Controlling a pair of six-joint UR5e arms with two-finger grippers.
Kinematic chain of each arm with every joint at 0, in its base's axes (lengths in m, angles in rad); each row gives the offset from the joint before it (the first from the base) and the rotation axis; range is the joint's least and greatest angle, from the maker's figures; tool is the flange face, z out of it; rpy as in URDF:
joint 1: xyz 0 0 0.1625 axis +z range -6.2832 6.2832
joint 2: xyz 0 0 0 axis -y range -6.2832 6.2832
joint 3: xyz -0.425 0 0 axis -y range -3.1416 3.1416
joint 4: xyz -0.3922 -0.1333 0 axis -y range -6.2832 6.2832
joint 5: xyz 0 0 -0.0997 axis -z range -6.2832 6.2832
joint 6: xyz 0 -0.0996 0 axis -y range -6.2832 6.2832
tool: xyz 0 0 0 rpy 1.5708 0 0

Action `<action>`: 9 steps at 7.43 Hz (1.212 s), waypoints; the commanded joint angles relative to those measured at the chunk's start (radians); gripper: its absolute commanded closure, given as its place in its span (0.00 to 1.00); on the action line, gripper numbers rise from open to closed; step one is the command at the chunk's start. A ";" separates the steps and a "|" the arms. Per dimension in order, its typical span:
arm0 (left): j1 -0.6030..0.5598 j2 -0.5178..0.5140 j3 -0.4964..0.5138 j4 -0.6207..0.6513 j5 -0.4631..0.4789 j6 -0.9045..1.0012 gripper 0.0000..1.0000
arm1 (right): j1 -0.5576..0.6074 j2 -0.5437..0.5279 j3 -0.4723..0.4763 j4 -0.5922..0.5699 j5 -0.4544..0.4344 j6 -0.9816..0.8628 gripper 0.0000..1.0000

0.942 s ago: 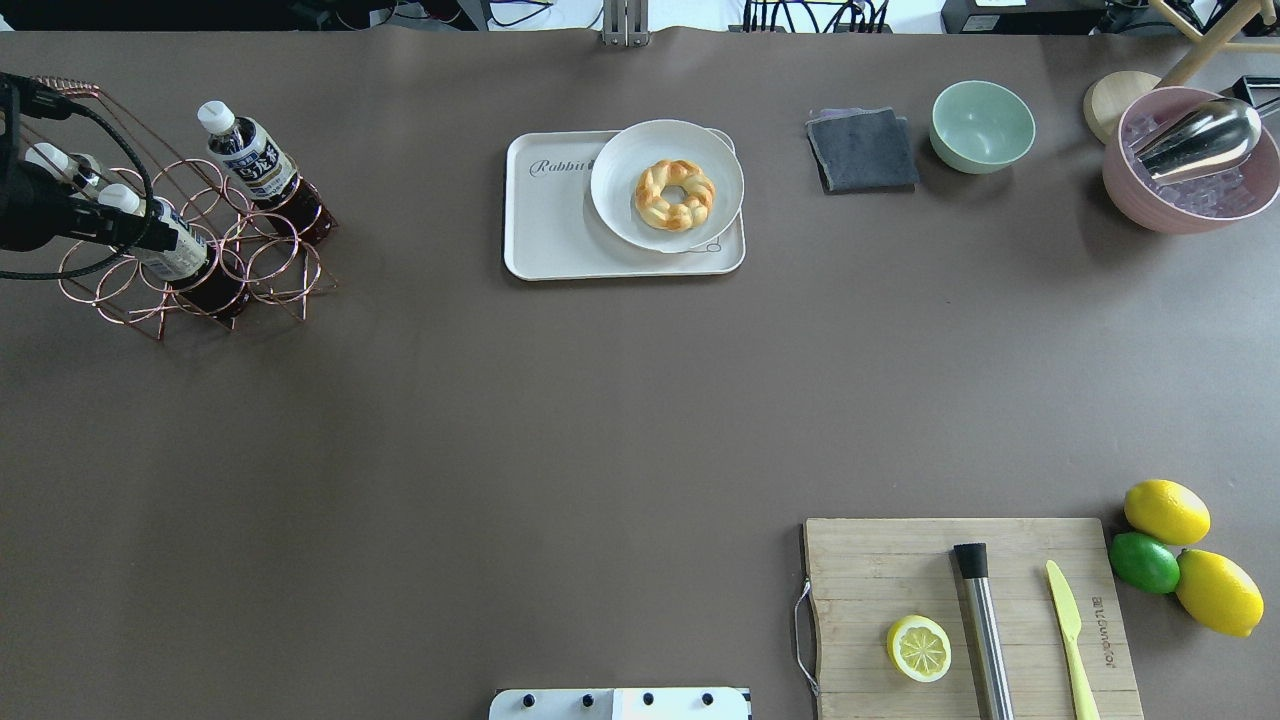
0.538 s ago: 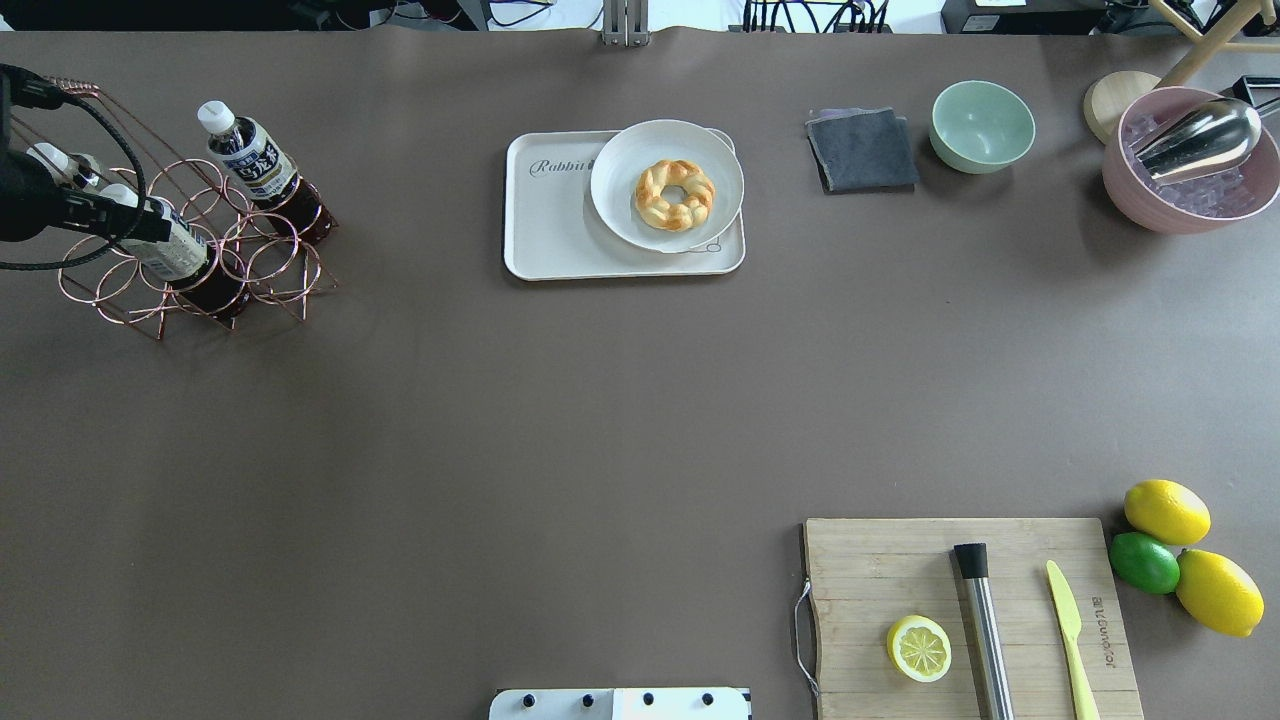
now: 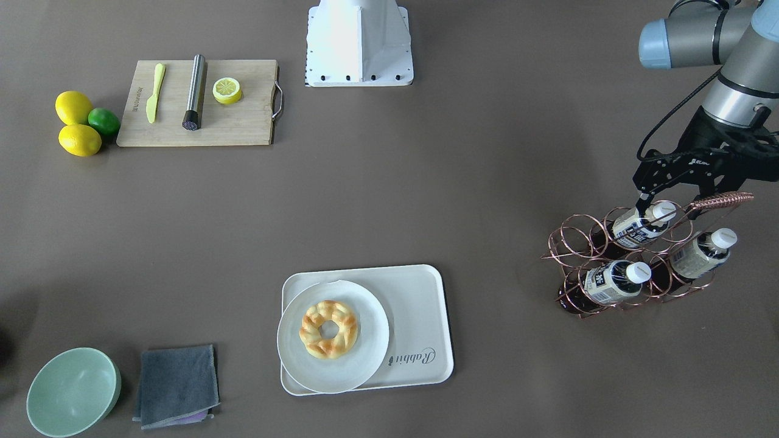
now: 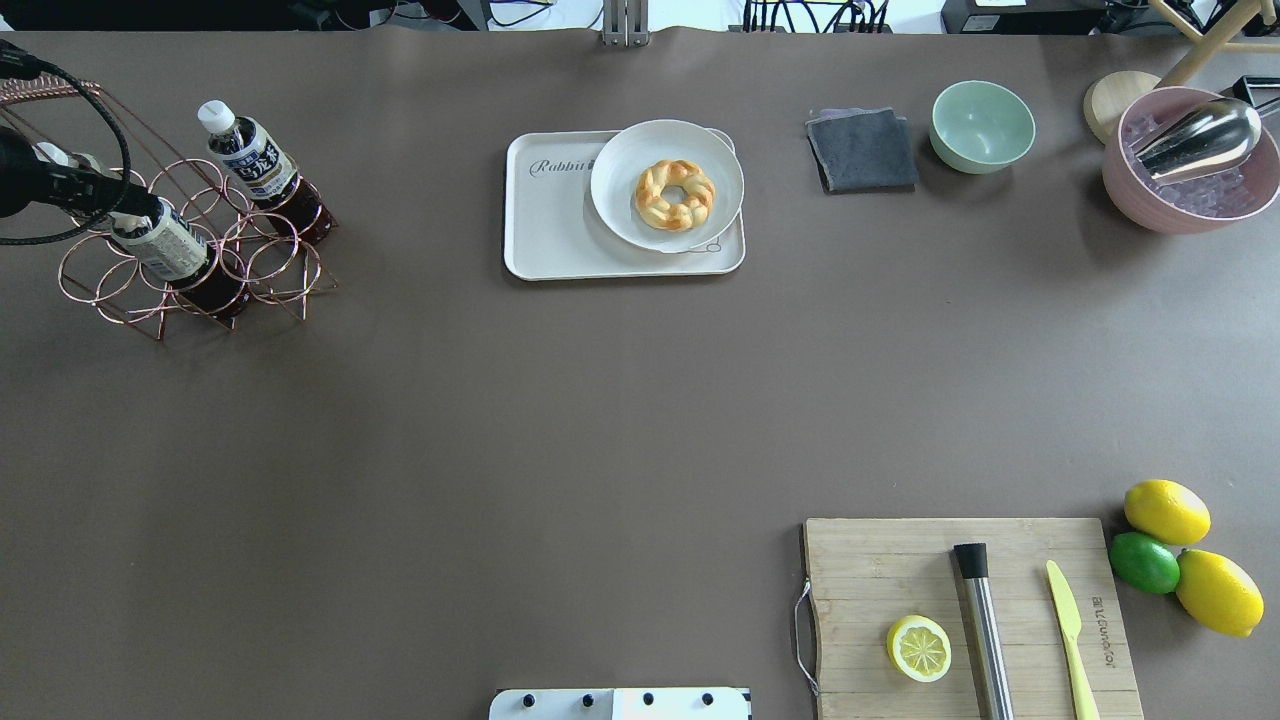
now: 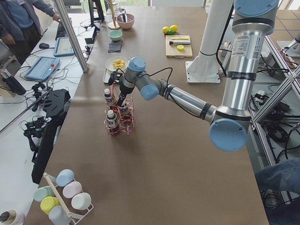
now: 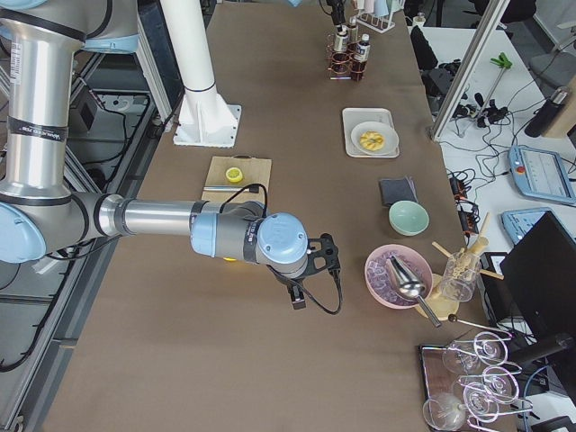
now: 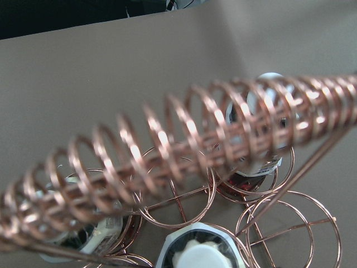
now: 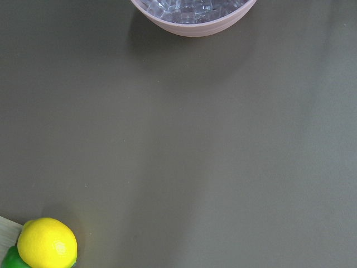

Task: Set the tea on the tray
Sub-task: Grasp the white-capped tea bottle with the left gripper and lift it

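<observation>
Overhead exterior view, nearest the robot's base: the wooden cutting board (image 4: 880, 570) holds a lemon half (image 4: 918, 648). Farther out on the left, the left gripper (image 4: 135, 208) covers the cap of the tea (image 4: 168, 247), which lies tilted in the copper wire rack (image 7: 184, 151) beside two look-alike bottles (image 4: 250, 158). The claw stands loose, not yet pinching the neck. The right gripper (image 6: 297, 300) hangs above bare table near the pink bowl (image 4: 1125, 195), open and empty. Farther still lies the tray (image 4: 550, 225), well apart from the rack, carrying a white plate (image 4: 610, 190) with braided bread (image 4: 675, 193).
</observation>
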 commanded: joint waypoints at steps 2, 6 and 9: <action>-0.001 -0.015 0.020 -0.005 0.001 -0.007 0.37 | 0.000 -0.003 0.000 0.000 0.002 -0.001 0.00; -0.005 0.005 0.016 -0.005 -0.006 -0.003 0.44 | 0.000 -0.005 0.001 -0.002 0.018 0.001 0.00; -0.005 0.004 0.004 0.001 -0.006 -0.022 0.98 | 0.000 -0.005 0.001 -0.002 0.020 0.002 0.00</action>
